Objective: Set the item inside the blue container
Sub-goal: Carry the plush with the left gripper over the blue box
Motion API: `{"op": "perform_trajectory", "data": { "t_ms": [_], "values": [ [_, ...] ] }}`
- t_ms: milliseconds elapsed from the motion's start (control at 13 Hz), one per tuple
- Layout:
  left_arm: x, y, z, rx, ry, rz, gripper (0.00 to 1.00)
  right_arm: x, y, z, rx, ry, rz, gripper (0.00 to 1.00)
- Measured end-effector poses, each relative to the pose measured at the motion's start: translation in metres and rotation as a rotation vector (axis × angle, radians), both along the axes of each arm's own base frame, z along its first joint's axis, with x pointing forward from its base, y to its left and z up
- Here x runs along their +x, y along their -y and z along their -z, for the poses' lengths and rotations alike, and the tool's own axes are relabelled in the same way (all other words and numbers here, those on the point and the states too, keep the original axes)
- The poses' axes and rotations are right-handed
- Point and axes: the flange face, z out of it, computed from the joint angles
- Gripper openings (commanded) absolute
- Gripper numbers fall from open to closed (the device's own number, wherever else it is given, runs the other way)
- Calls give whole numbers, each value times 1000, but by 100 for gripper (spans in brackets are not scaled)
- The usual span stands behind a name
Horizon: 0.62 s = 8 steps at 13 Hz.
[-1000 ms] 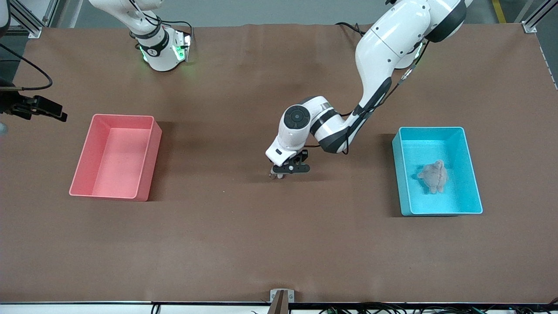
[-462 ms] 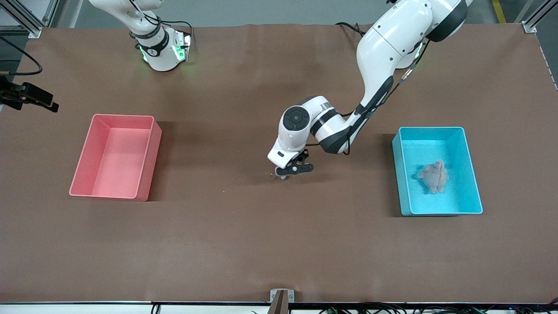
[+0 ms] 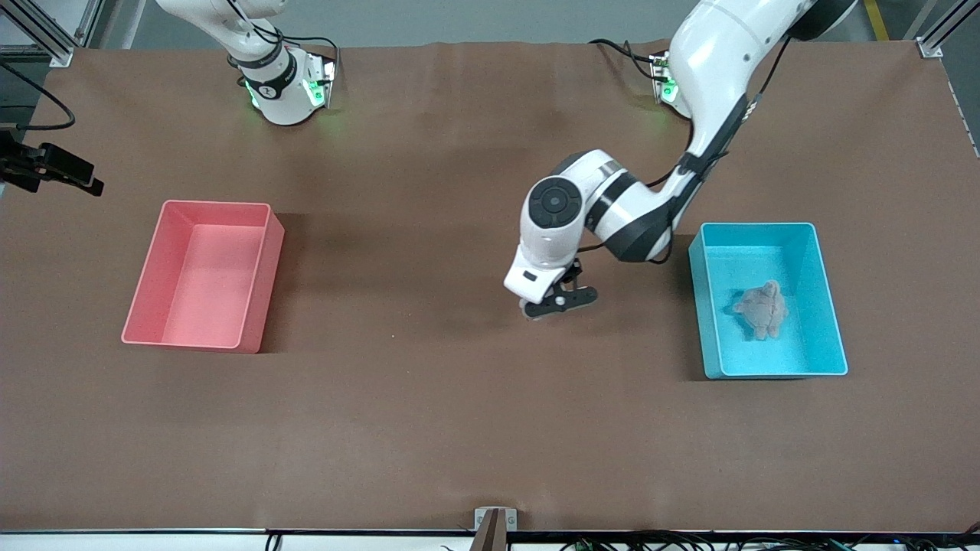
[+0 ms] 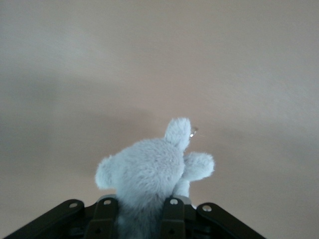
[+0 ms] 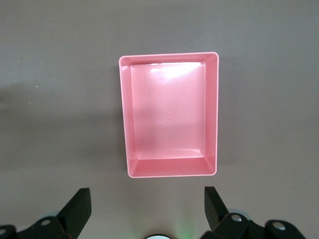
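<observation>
Table (image 3: 429,428) is a flat brown matte sheet, bare across most of the front view. Blue container (image 3: 836,321) sits centre-right of that frame: bright cyan rigid plastic, rectangular, open top, smooth walls, pale rim; a fuzzy grey plush toy (image 3: 761,309) lies on its floor. Pink bin (image 3: 260,285) at centre-left of the frame has the same shape and size, glossy inside, nothing in it; the right wrist view looks straight down into it (image 5: 169,114). Left gripper (image 3: 557,300) is mid-frame over bare table between the two bins, closer to the cyan one, fingers clamped on a small pale fluffy plush (image 4: 149,174) with rounded ears and stubby limbs; in the left wrist view its black fingers (image 4: 172,219) pinch the toy's lower body and the rest sticks out past the tips. In the front view the arm hides that toy. Right gripper (image 5: 144,209) shows at the far left edge of the front view, over the table just beside the pink bin's short wall, fingers spread wide with nothing between them; that arm is waiting. Wide bare table between the held plush and the cyan rim.
</observation>
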Motion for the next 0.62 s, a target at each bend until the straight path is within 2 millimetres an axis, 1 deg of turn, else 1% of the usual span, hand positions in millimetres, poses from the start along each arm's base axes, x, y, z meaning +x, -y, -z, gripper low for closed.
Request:
{"op": "perform_trajectory", "data": {
  "t_ms": [77, 231, 385, 615],
  "values": [
    [5, -22, -12, 18, -10, 6, 6, -3, 0, -4, 0, 6, 0, 100],
    [18, -74, -24, 29, -32, 31, 6, -9, 0, -13, 1, 16, 1, 100],
    [31, -139, -33, 20, -54, 67, 6, -13, 0, -17, 2, 20, 1, 100],
    [44, -250, -40, 4, -87, 135, 6, -13, 0, -17, 2, 17, 0, 100]
  ]
}}
